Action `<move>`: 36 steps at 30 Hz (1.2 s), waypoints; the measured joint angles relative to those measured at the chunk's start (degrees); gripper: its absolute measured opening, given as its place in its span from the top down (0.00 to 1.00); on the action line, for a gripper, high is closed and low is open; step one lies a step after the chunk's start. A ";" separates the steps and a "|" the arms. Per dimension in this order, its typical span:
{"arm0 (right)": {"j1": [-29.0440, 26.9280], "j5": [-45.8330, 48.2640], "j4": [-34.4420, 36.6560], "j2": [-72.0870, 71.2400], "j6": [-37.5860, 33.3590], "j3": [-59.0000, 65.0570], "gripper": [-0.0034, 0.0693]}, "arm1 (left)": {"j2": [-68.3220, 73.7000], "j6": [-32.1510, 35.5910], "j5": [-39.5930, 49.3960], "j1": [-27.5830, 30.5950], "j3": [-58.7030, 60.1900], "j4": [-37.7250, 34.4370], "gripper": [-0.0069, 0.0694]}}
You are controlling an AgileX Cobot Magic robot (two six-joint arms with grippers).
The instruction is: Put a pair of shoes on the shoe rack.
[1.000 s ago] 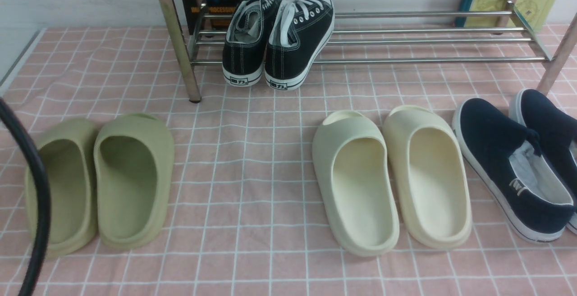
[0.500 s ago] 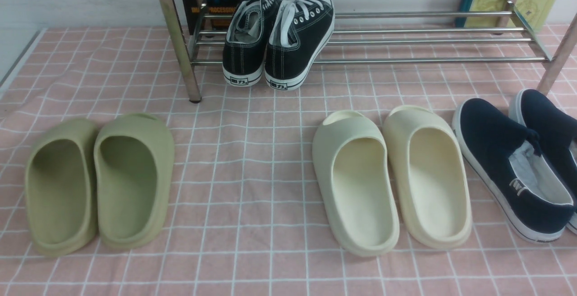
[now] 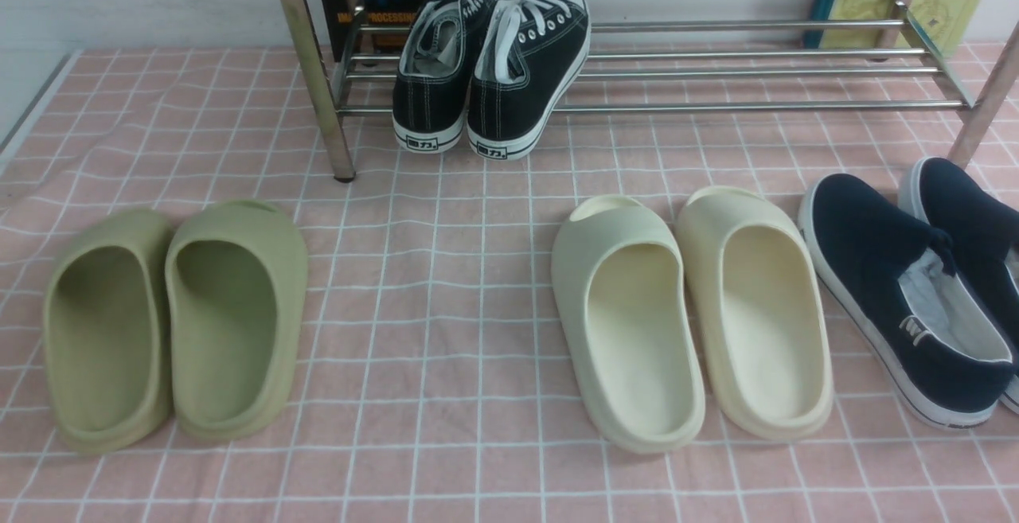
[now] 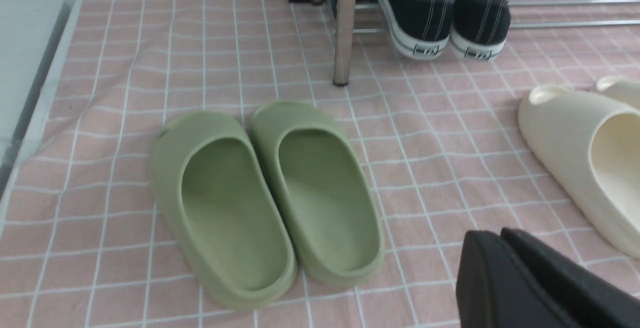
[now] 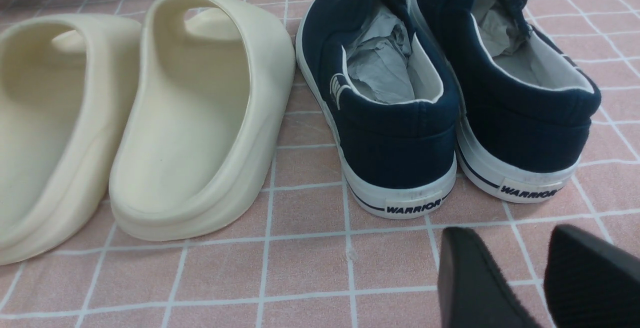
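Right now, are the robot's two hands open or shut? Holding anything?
Left gripper: shut, holding nothing.
Right gripper: open, holding nothing.

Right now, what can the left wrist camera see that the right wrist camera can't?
Only the left wrist view shows the green slides, the black sneakers on the shoe rack, and the left claw, its jaws together. Only the right wrist view shows the navy slip-ons and the right claw, its jaws apart. Both show the cream slides and the pink checked cloth.
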 joint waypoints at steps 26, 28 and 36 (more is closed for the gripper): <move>0.00 0.00 0.00 0.00 0.00 0.00 0.62 | -10.05 13.35 -37.06 20.67 26.62 -7.80 0.89; 0.00 0.00 0.00 0.00 0.00 0.00 0.62 | -12.25 14.44 -40.76 23.68 30.45 -8.22 0.89; 0.00 0.00 0.00 0.00 0.00 0.00 0.62 | -17.82 15.10 -44.51 31.34 43.57 -9.42 0.89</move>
